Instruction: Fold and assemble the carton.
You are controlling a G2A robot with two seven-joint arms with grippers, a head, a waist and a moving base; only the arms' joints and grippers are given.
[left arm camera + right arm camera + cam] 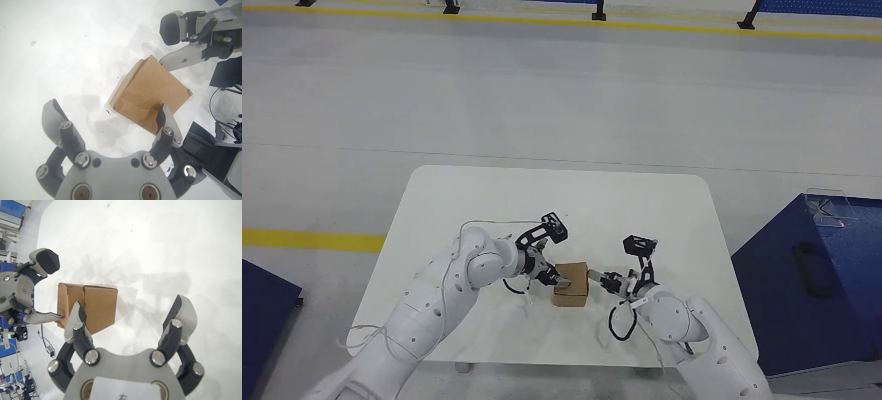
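A small brown carton (571, 283) stands on the white table (542, 200) near its front edge, its flaps folded in with a seam showing on one face. My left gripper (547, 270) is open at the carton's left side; in the left wrist view the left gripper (109, 115) has one fingertip (163, 115) resting against the carton (151, 89). My right gripper (610, 281) is open at the carton's right side. In the right wrist view the right gripper (128, 311) has one finger (77, 313) against the carton (100, 308), the other off over bare table.
A dark blue cabinet (817, 280) stands just right of the table, and another blue block (262, 300) sits at the left. The back half of the table is bare white surface. Grey floor with yellow lines (312, 240) lies around.
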